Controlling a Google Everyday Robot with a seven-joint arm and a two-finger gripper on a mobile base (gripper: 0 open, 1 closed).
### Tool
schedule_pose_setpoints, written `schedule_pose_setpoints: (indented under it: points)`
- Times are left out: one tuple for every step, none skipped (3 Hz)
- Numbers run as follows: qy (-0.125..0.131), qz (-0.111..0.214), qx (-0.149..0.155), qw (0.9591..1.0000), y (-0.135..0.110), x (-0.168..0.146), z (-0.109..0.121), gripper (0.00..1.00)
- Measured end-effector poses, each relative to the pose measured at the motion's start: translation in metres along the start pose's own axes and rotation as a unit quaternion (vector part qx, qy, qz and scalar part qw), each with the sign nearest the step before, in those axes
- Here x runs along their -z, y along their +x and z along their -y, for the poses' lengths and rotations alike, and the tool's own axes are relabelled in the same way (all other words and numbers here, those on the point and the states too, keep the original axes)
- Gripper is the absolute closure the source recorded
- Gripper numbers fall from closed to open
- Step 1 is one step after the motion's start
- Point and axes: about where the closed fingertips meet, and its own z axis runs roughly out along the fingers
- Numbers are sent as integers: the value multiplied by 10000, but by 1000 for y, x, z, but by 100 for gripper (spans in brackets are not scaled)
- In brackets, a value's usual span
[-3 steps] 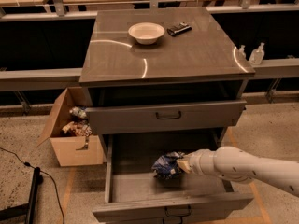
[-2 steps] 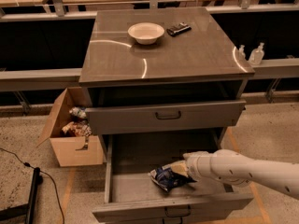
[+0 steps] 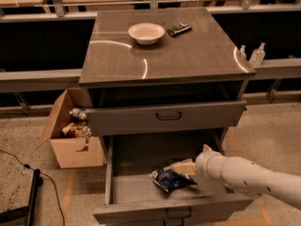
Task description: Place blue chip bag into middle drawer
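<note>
Camera view shows the placing step close to its end. The blue chip bag (image 3: 169, 179) lies on the bare grey floor of the middle drawer (image 3: 134, 192), which stands pulled well out beneath the upper drawer front (image 3: 164, 117). The bag sits right of the tray's centre and toward the front, crumpled and lying flat rather than upright, well inside the walls. The gripper (image 3: 185, 167) is down inside the same tray, at the end of the white arm (image 3: 244, 175) that reaches in from the right across the drawer's right side. It sits at the bag's upper right edge, touching it or very nearly so. It is wide open and has already let go of the foil. In my judgement the bag is where the task wants it, so what remains is a clean withdrawal. That withdrawal calls for lifting up and back to the right, without dragging the light foil along. It must also stay clear of the drawer's right wall and the upper drawer front overhead. On the cabinet top (image 3: 197, 55) the white bowl (image 3: 146, 32) and the black device (image 3: 179, 29) sit well apart from all this.
</note>
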Motion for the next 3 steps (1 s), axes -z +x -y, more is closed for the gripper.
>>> schedule_pose_setpoints:
  points:
    - [606, 293, 3, 9977, -17, 48, 26, 39]
    - [1072, 462, 66, 9931, -35, 94, 60, 62]
    - [1102, 478, 78, 9927, -38, 97, 62, 65]
